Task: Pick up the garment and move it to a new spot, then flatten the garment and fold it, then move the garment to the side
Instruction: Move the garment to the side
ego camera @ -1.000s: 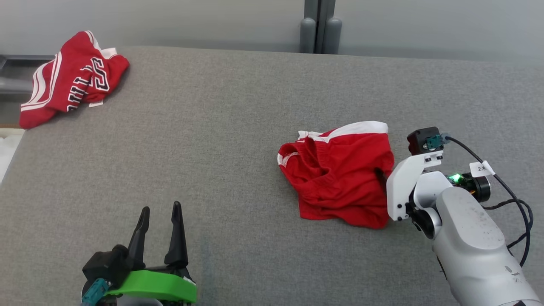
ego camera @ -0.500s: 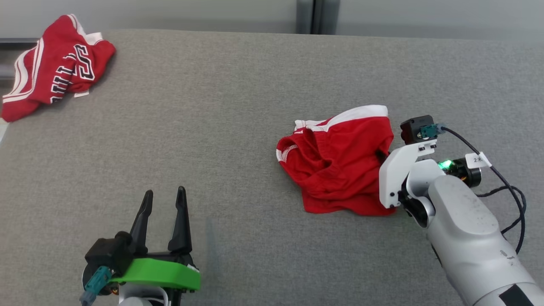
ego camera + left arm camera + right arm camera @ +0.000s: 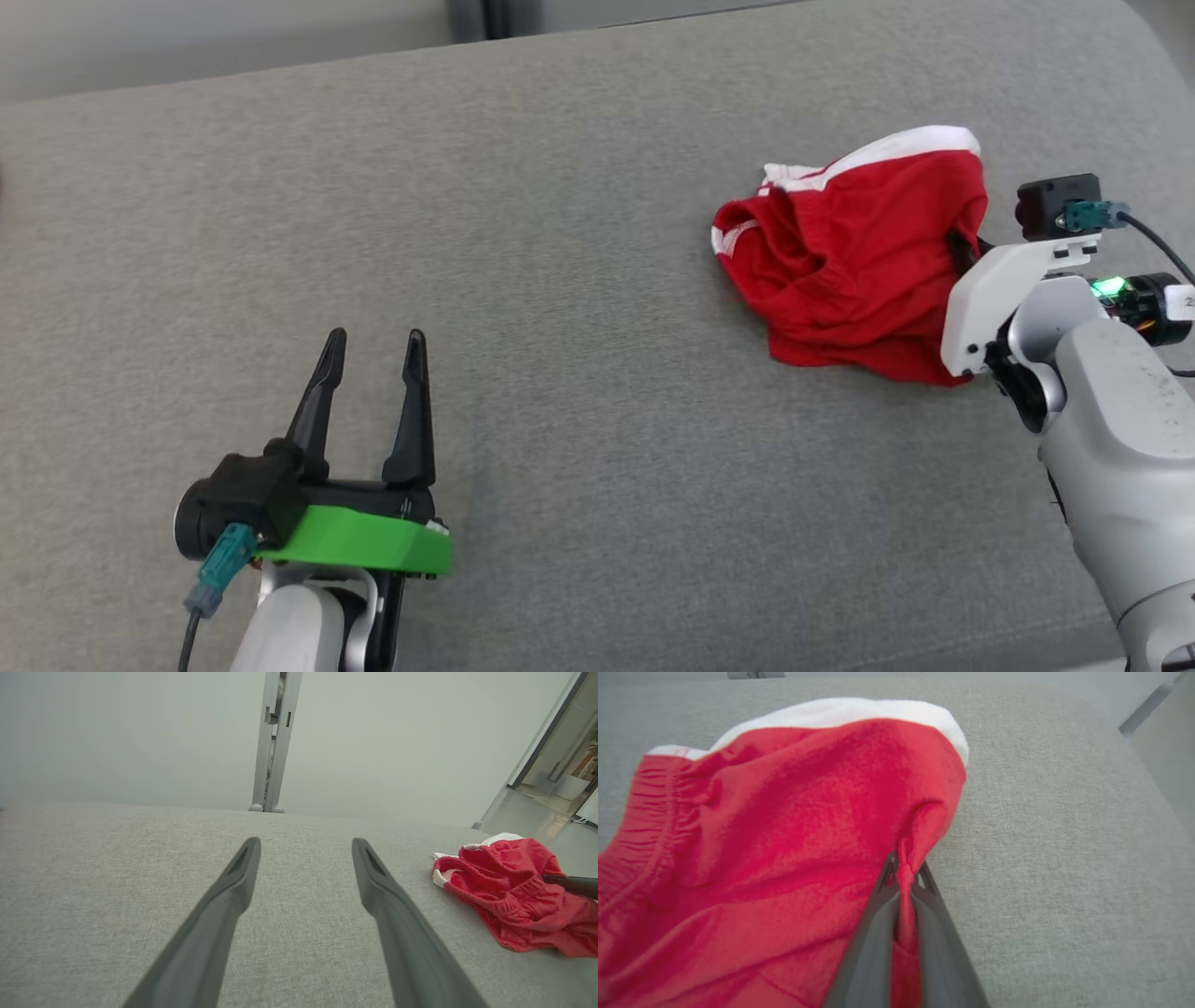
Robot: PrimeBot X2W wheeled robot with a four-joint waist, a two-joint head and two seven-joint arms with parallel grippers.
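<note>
Figure: a grey fabric surface (image 3: 560,280) is bearing a crumpled red cloth item (image 3: 859,261), white-banded, at its right side, whose edge the right gripper (image 3: 905,864) is pinching between closed fingers, while the left gripper (image 3: 373,341) is holding its fingers spread, well apart from the cloth.

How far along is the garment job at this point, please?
Done: the right gripper is shut on a fold of the red cloth. In hand: the lift; it lies crumpled on the grey surface. Remaining: moving, flattening, folding, setting aside. The left gripper is open, away from it.
</note>
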